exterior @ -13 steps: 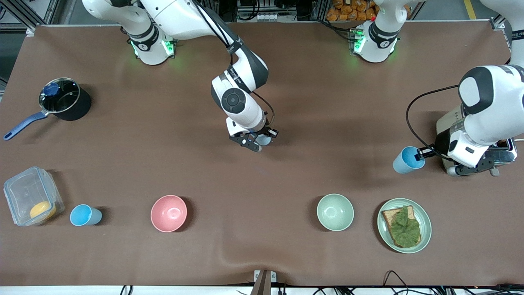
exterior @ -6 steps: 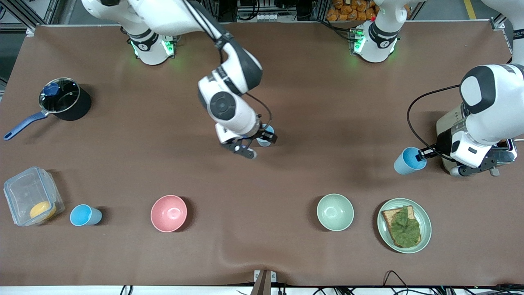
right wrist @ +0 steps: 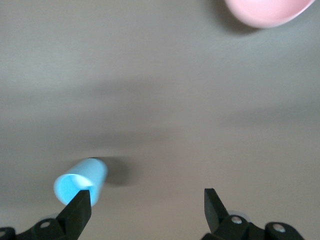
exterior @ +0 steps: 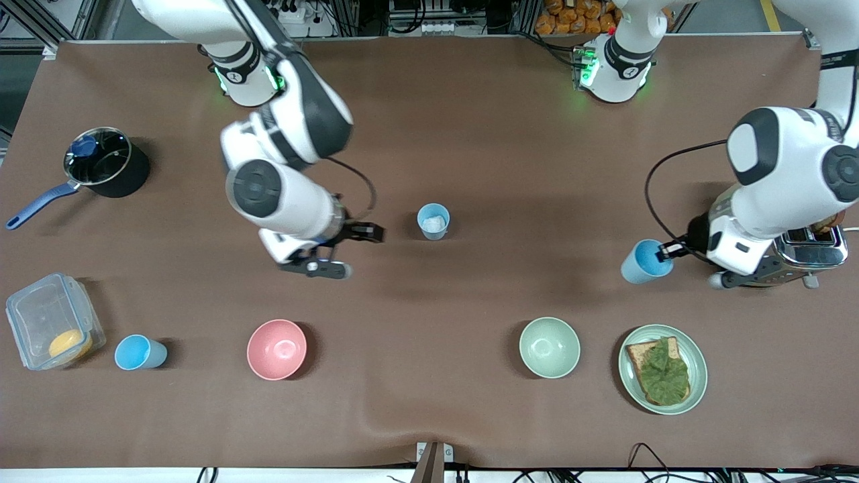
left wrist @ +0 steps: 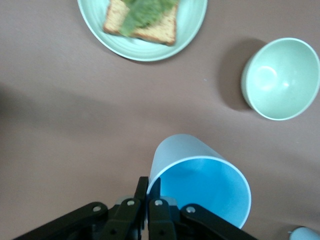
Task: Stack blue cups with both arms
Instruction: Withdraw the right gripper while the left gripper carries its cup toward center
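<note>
One blue cup (exterior: pixel 433 221) stands upright alone at the table's middle, with something white inside. A second blue cup (exterior: pixel 139 353) stands beside the plastic box at the right arm's end; the middle cup shows in the right wrist view (right wrist: pixel 82 180). My right gripper (exterior: pixel 349 251) is open and empty over bare table between those two cups; the right wrist view (right wrist: pixel 146 205) shows its jaws spread wide. My left gripper (exterior: pixel 668 251) is shut on the rim of a third blue cup (exterior: pixel 643 262), held tilted beside the toaster. The left wrist view shows the fingers (left wrist: pixel 142 190) pinching that cup's wall (left wrist: pixel 200 185).
A pink bowl (exterior: pixel 276 349), a pale green bowl (exterior: pixel 549 347) and a plate with toast and greens (exterior: pixel 663 369) lie along the near side. A toaster (exterior: pixel 798 251) is under the left arm. A black pot (exterior: pixel 106 163) and a clear box (exterior: pixel 52 329) sit at the right arm's end.
My right gripper let go of the middle cup, opened, and swung away toward the right arm's end. My left gripper carried its cup a little toward the table's middle.
</note>
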`<action>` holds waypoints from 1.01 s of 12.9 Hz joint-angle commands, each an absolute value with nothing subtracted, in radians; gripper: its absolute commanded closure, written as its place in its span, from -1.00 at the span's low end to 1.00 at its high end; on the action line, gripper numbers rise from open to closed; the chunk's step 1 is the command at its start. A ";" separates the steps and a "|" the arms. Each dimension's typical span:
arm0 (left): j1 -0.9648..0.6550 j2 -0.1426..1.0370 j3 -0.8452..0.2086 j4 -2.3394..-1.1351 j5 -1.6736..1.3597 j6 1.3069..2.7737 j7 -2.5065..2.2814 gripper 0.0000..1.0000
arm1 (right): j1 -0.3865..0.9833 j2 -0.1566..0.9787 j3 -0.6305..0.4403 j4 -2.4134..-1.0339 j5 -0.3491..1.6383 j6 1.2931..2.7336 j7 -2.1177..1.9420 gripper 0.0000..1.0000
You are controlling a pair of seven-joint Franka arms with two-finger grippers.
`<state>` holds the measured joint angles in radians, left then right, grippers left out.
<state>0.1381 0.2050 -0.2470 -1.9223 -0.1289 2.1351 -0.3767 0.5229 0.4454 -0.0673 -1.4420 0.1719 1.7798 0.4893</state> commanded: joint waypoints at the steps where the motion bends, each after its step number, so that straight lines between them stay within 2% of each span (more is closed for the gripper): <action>1: 0.132 0.210 -0.288 -1.904 -0.152 2.121 -0.448 1.00 | 0.465 0.362 -0.049 -1.463 0.069 1.717 0.346 -1.00; 8: 0.020 0.224 -0.316 -1.872 -0.138 2.121 -0.644 1.00 | 0.224 0.187 -0.051 -1.460 0.069 1.513 0.062 -1.00; 11: 0.015 0.238 -0.318 -1.856 -0.137 2.120 -0.662 1.00 | 0.155 0.144 -0.041 -1.460 0.066 1.514 -0.032 -1.00; 13: -0.066 0.258 -0.316 -1.841 -0.135 2.120 -0.734 1.00 | 0.101 0.140 -0.031 -1.463 0.061 1.531 -0.041 -1.00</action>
